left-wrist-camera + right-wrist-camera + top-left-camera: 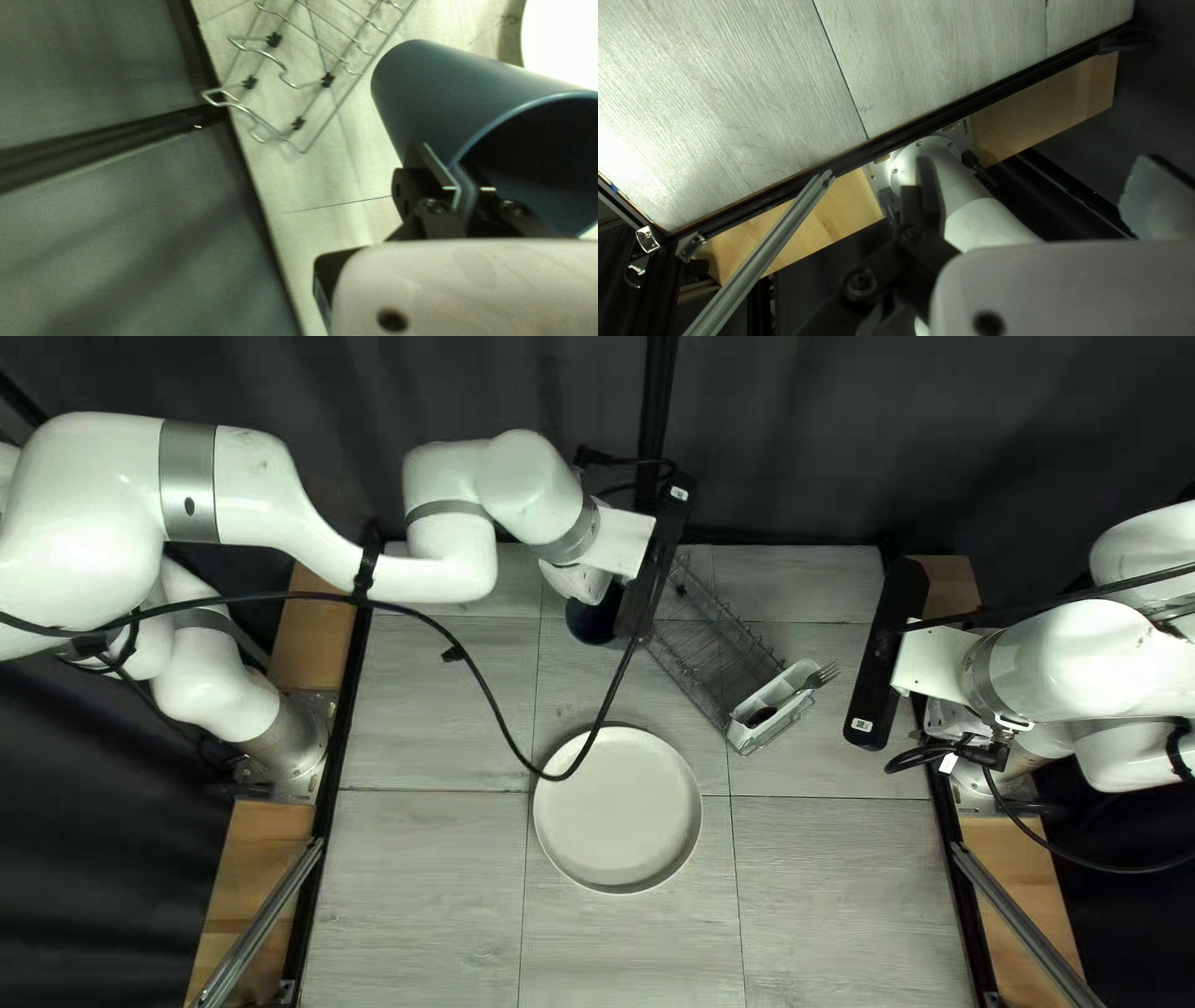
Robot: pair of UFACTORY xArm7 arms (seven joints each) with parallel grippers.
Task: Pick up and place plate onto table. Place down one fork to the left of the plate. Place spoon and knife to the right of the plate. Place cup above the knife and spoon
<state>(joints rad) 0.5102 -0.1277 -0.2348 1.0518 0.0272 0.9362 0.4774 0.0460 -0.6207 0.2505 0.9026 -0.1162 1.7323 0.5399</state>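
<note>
Reaching left arm (439, 569): stretching past rack (714, 649) end.
Plate (616, 807): lying flat, already placed.
Cup (444, 88): sitting beyond plate; its spot is lying right of plate.
Left gripper (460, 184): clamping cup rim.
Right gripper (1036, 186): idling, fingers apart.

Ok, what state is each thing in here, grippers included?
plate: flat on the table, empty.
cup: pinched at its rim by the left gripper.
left gripper: shut on the cup.
right gripper: open, holding nothing.
fork: standing tines-up in the cutlery holder.
wire rack: on the table, no dishes in it.
</note>
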